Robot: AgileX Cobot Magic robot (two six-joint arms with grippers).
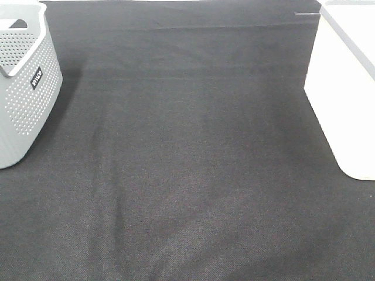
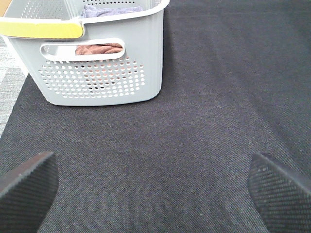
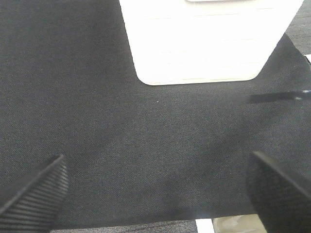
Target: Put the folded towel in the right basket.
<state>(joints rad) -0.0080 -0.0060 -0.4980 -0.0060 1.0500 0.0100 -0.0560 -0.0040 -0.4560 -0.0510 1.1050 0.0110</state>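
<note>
The left gripper (image 2: 154, 187) has its 2 black textured fingers (image 2: 26, 187) spread wide over bare cloth, holding nothing. The right gripper (image 3: 158, 191) is likewise released, its ribbed black fingers (image 3: 36, 194) far apart with nothing between them.

Beyond the left fingers, at the upper left of the left wrist frame, stands the grey perforated plastic basket (image 2: 104, 73). Through its handle slot shows a brownish-red cloth (image 2: 99, 48), and a purple-grey cloth (image 2: 112, 9) lies near its rim; whether either is the folded towel cannot be told. Beyond the right fingers, at the top of the right wrist frame, stands the white smooth-walled right basket (image 3: 204, 43), its inside hidden.

The black woven tablecloth (image 1: 187, 164) in the overhead view carries no towel between the 2 baskets. Judging from this, either nothing has been picked yet or the towel is already delivered; the pictures do not settle it.
</note>
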